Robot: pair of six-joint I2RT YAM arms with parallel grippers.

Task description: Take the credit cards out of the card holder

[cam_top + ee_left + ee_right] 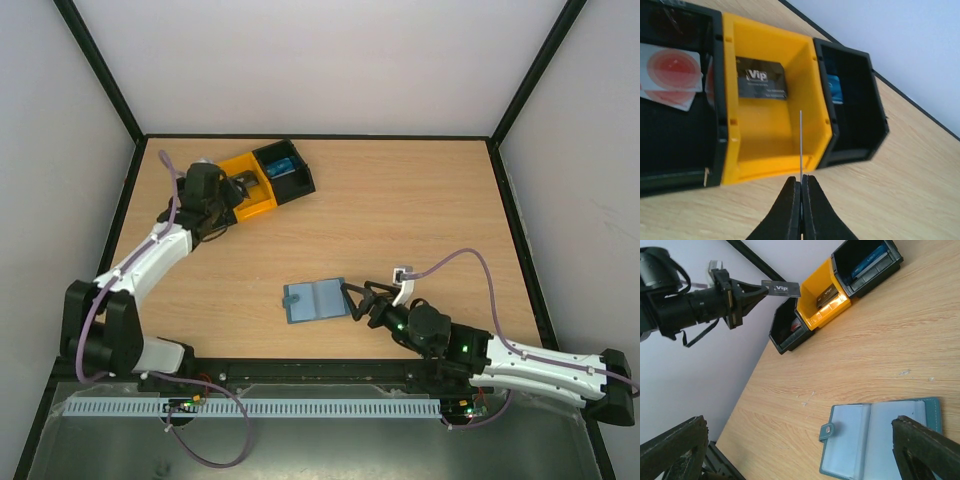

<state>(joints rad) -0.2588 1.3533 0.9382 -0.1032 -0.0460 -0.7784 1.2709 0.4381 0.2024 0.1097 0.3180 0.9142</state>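
Pinching left gripper: pressing together on black card, hanging edge-on over yellow compartment, top view's upper left.
Right gripper: spreading wide beside card holder, frame centre.
Risk: card likely tipping on release, lodging on divider.

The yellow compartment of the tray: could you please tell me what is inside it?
Two overlapping black Vip cards sit inside the yellow compartment; nothing else shows there. Anything beneath those cards is covered.
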